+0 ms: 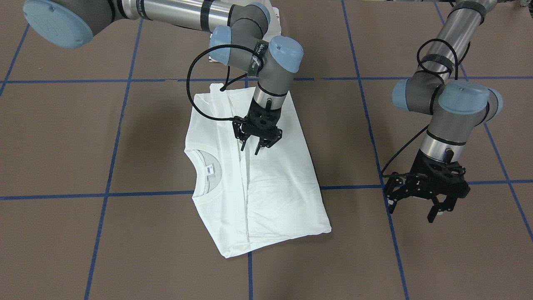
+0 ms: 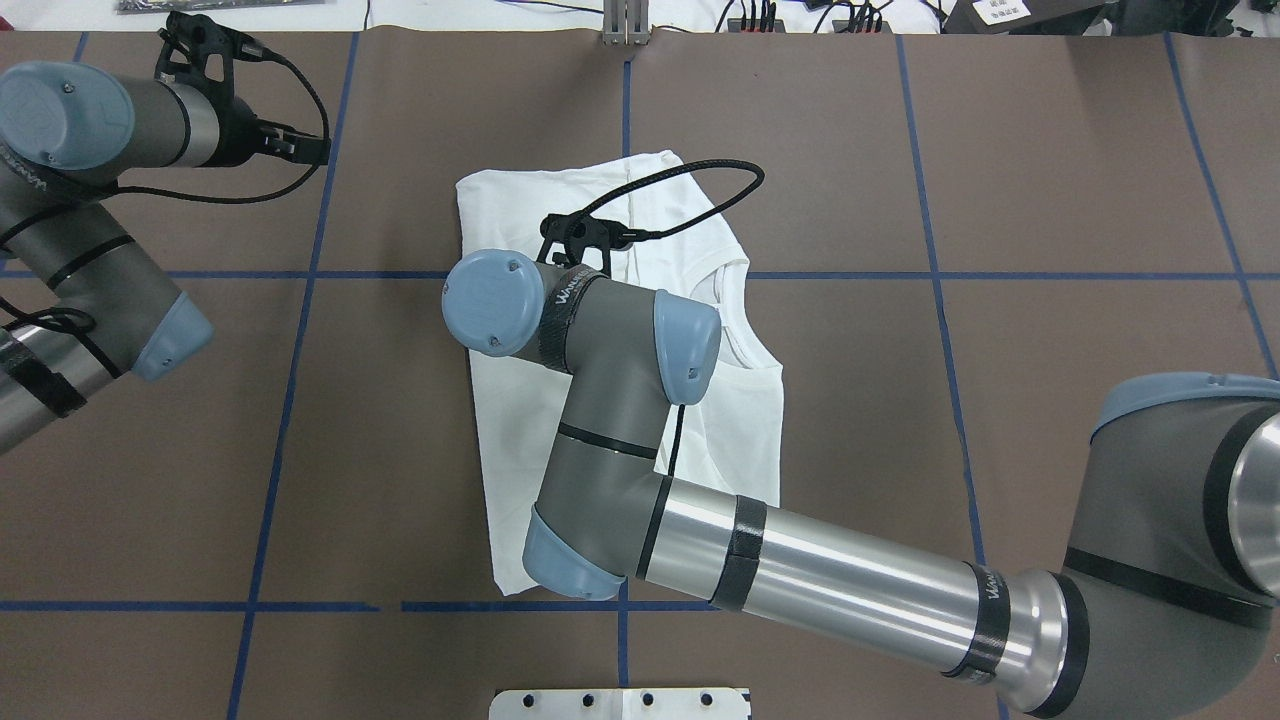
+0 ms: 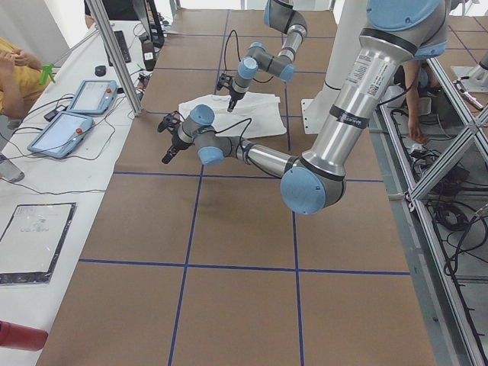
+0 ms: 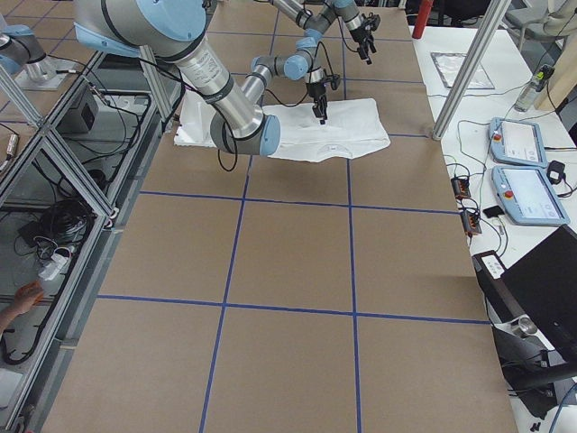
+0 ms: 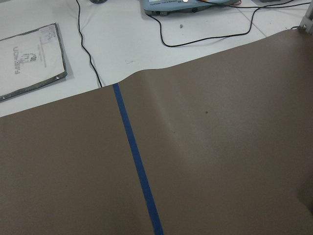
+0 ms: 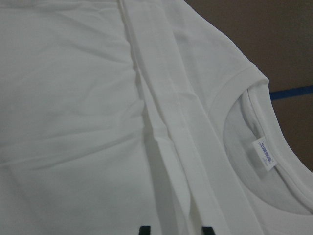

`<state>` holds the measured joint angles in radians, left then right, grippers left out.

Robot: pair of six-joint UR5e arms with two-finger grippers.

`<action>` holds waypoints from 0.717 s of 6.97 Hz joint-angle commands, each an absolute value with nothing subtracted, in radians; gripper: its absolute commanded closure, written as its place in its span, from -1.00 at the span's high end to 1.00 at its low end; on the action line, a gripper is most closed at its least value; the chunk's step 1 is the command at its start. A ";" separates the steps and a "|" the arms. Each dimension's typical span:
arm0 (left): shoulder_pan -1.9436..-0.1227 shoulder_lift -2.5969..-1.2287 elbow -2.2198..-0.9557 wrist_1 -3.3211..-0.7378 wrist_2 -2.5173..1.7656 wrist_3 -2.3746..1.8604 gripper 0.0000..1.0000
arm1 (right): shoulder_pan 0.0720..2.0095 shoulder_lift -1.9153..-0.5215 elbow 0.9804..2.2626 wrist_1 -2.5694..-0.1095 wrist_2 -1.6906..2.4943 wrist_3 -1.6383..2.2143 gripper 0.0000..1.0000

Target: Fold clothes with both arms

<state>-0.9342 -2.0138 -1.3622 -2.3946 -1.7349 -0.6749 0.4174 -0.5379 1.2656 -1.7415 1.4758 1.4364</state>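
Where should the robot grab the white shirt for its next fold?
Probably the long edge opposite the collar, at its two corners, coming in from the bare-table side. The T-shirt lies flat there, free and straight, while folded layers crowd the collar side. The open left gripper hangs off that side; the open right gripper hovers over the middle.

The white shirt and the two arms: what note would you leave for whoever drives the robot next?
Right gripper: fingers open, empty, over the middle folds of the T-shirt.
Left gripper: fingers open, empty, off to the side over the table.
T-shirt lies flat, hem end folded up toward the collar into a long rectangle, collar and tag showing.
Probably left: fold it across, folded edge toward collar.
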 commanded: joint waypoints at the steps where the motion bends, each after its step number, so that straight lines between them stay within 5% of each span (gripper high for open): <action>1: -0.934 -2.010 -1.362 -2.395 -1.735 -0.675 1.00 | 0.414 -0.563 1.273 -1.741 1.477 1.343 -0.37; 3: -0.933 -2.010 -1.362 -2.395 -1.735 -0.675 1.00 | 0.414 -0.586 1.292 -1.743 1.476 1.307 -0.49; 4: -0.933 -2.010 -1.362 -2.395 -1.735 -0.676 1.00 | 0.414 -0.581 1.296 -1.741 1.476 1.307 -0.96; 5: -0.933 -2.010 -1.361 -2.396 -1.735 -0.676 1.00 | 0.419 -0.587 1.333 -1.743 1.479 1.305 -1.00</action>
